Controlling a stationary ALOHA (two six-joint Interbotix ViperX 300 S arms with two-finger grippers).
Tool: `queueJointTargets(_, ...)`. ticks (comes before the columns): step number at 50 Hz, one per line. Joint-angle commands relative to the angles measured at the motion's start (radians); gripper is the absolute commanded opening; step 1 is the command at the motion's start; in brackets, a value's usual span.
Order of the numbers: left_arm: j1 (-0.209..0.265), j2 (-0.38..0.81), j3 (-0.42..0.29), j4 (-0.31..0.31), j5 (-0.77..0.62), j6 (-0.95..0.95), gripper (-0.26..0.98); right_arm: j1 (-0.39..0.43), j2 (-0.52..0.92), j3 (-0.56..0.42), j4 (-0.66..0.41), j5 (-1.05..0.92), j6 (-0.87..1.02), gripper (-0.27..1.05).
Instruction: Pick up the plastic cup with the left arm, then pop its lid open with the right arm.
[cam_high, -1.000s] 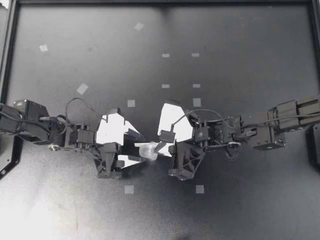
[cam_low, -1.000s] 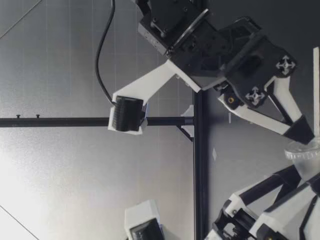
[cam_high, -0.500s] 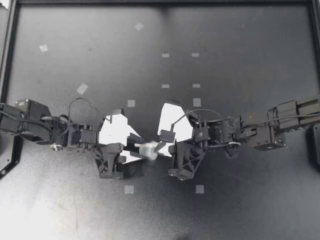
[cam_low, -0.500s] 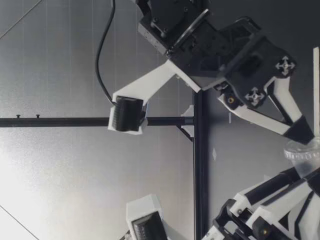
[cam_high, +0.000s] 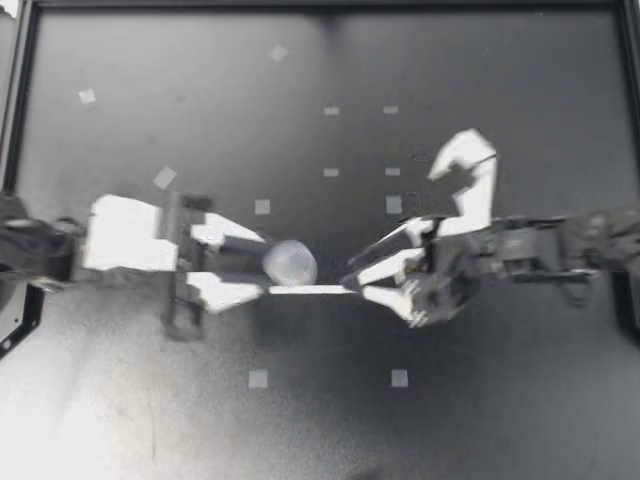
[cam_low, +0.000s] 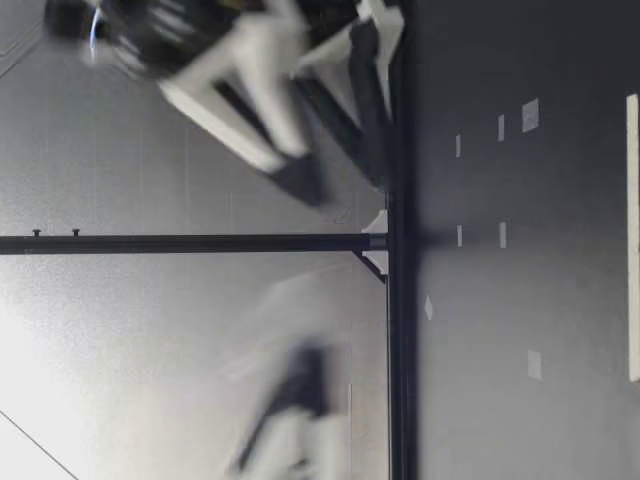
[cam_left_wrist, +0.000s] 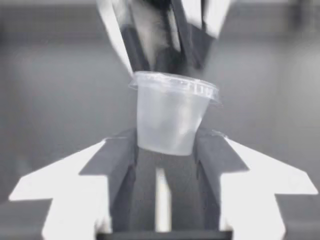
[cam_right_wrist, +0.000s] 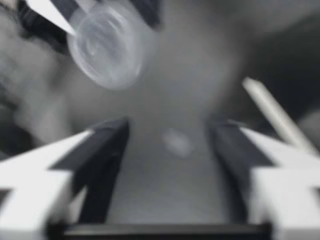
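**Cup held between two arms.** Over a dark table dotted with pale tape squares, the robot's two arms meet near the middle, both smeared by blur. The left gripper is clamped on a small clear plastic cup. The left wrist view shows the cup upright, rim uppermost, its base pinched from two sides between the dark fingertips. The right gripper faces it from just beside, fingers spread wide with nothing between them. In the right wrist view the cup sits ahead of that gap and off to one side, not yet in line. The low view shows both arms as blurs well above the surface. The cup cannot be picked out there, so it appears to be carried clear of the table.

The step looks like a pass from one gripper to the other. Done well, the left would hold the cup level and steady while the right centres its gap on the free upper wall below the rim. The right would then close gently, since thin plastic likely buckles, and take firm contact on both sides before the left loosens.

No brand, label or writing can be read. The cup looks unprinted and the tape squares are blank.
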Motion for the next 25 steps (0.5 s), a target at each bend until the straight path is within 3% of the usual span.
queueJointTargets(1, 0.000, -0.037, 0.038, -0.020, -0.161, 0.023, 0.09, 0.003, 0.018, 0.046, 0.000, -0.311, 0.110, 0.67)
queueJointTargets(9, 0.000, -0.014, 0.034, -0.028, -0.193, 0.029, 0.09, 0.005, 0.187, 0.008, -0.005, -0.666, 0.236, 0.66)
queueJointTargets(15, 0.000, 0.012, -0.005, -0.028, -0.149, 0.029, 0.09, -0.006, 0.244, -0.063, -0.040, -0.673, 0.255, 0.66)
queueJointTargets(25, 0.000, 0.043, -0.055, -0.028, -0.067, 0.038, 0.09, -0.054, 0.201, -0.094, -0.133, -0.617, 0.255, 0.66)
